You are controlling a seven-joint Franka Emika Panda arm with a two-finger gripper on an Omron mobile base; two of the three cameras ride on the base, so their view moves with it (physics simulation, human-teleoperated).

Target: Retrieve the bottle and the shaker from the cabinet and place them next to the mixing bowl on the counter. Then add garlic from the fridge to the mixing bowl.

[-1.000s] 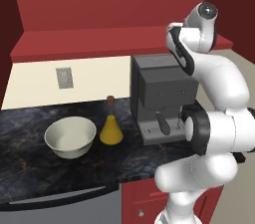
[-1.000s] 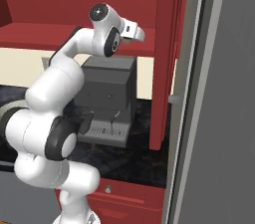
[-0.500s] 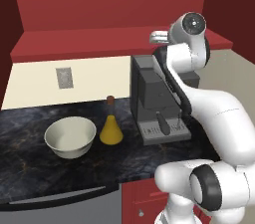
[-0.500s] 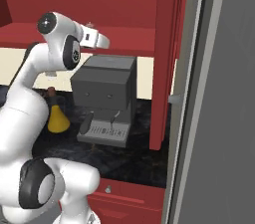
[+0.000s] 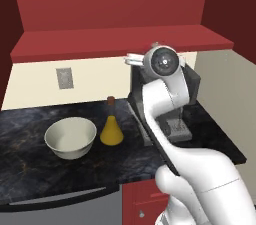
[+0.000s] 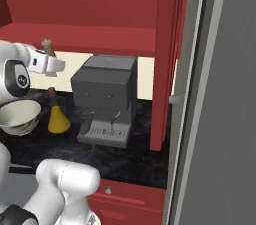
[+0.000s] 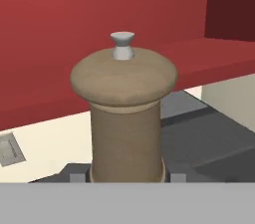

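Note:
A wooden shaker (image 7: 124, 118) with a small grey knob stands upright between my dark fingertips (image 7: 77, 177), and my gripper (image 7: 127, 176) is shut on its base. In the right base view the shaker (image 6: 48, 47) pokes up above the gripper (image 6: 47, 64), high over the counter, to the left of the coffee machine. In the left base view the gripper (image 5: 132, 60) hangs high to the right of the yellow bottle (image 5: 111, 131) with a brown cork. That bottle (image 6: 58, 119) stands on the counter right beside the white mixing bowl (image 5: 70, 137) (image 6: 20, 116).
A dark grey coffee machine (image 5: 172, 104) (image 6: 106, 99) stands on the black counter (image 5: 30, 169), right of the bottle. The red cabinet shelf (image 5: 120, 41) runs overhead. A grey fridge door (image 6: 220, 94) fills the right side. A wall outlet (image 5: 64, 78) sits behind the bowl.
The arm has swung left from over the coffee machine toward the bottle and bowl, carrying the shaker with it. Bowl and bottle have stayed put.

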